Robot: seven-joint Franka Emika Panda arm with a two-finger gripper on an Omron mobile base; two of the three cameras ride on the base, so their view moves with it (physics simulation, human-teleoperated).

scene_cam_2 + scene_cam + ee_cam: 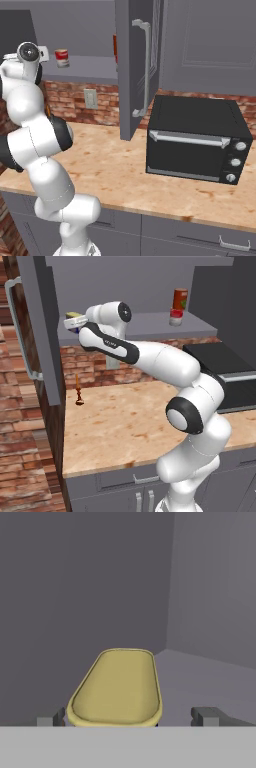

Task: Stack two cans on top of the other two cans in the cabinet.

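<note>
I see a tall orange-red can [180,299] with a green patch behind a red-and-white banded can [175,317], a yellow-topped blue can [116,687], a grey cabinet shelf [150,326], and a black oven [196,140].

On the cabinet shelf [150,326] I count three cans that can be made out: one tall orange-red can [180,299] behind one red-and-white can [175,317] at the right, and one yellow-topped can [74,316] far left. One toaster oven [197,140] sits on one counter [115,426]. One arm.
</note>
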